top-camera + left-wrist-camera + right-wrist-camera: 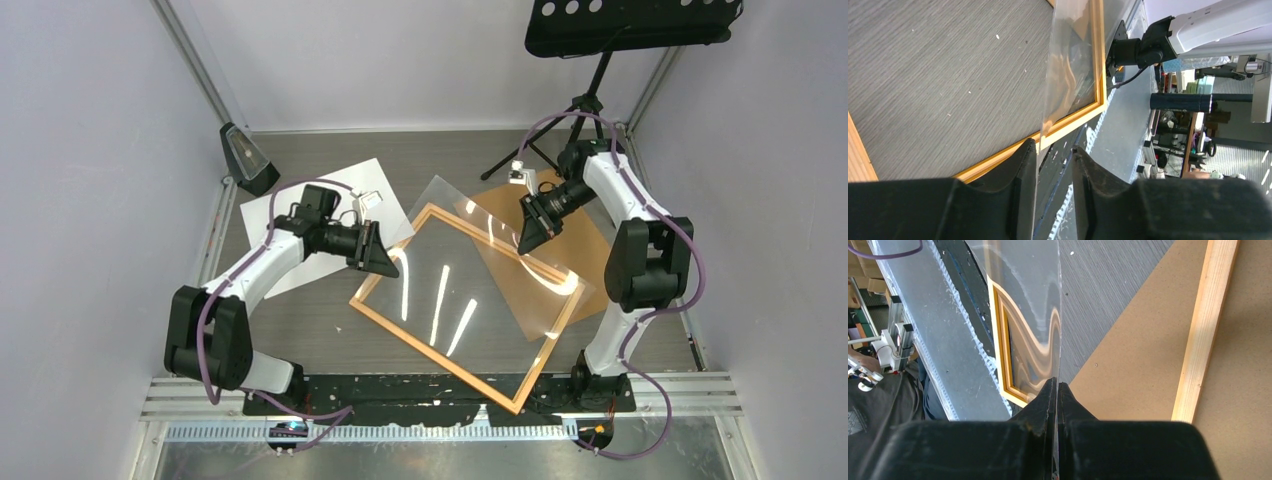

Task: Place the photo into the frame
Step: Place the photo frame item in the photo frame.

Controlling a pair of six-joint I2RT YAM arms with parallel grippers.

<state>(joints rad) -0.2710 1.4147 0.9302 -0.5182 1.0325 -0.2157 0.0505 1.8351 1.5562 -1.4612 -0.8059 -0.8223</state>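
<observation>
Plain-white-backed rectangular paper photo (262, 222) lies beneath left tool (396, 263), fingers apart, beside thin orange wooden frame (430, 355); right tool (525, 244) clamped on clear plastic sheet (470, 280).

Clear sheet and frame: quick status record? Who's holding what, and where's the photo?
clear sheet: held over the frame, spanning most of it
right claw: shut on the sheet's far edge
left claw: open, sheet edge between its fingers
frame: lying flat, nothing fitted inside
photo: white side up, left of frame, not inserted
backing board: partly under frame's right side
</observation>
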